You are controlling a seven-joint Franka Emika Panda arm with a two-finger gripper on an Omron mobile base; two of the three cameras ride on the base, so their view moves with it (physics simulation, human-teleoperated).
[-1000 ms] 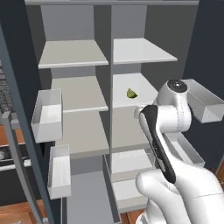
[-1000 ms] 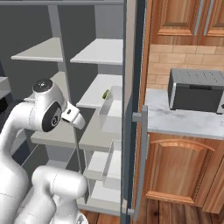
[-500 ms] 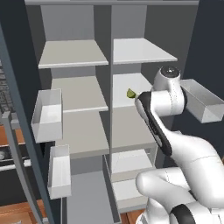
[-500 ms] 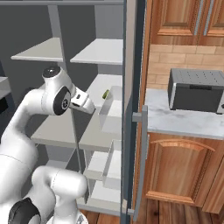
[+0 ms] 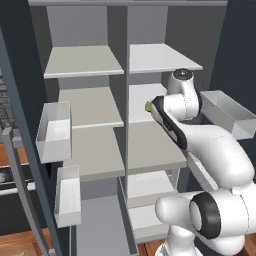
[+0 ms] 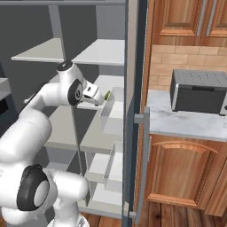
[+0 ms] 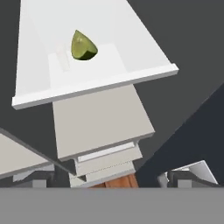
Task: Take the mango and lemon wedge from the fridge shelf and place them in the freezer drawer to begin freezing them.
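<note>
On the bright white fridge shelf (image 7: 109,52) in the right-hand column of the open fridge lies the lemon wedge (image 7: 83,46), a small yellow-green piece with its curved side up and a pointed end, resting around the middle of the board and touching nothing else. From the left base view the wedge (image 5: 148,106) peeks out just beside the arm's wrist, and in the right base view it (image 6: 107,94) sits right past the hand. The gripper (image 7: 107,180) hangs above the shelf's front, looking down onto it, with its jaws spread wide apart and nothing between them; a flat grey band runs across the bottom of the hand view. In the right base view the gripper (image 6: 96,96) is near the wedge but not touching it. Below this shelf a duller grey board (image 7: 100,122) juts forward, with lower white ledges under it. Translucent white door bins (image 5: 54,131) hang on the left door. Outside the fridge, a grey toaster oven (image 6: 197,91) stands on the counter (image 6: 177,124) above wooden cabinets (image 6: 177,170).
</note>
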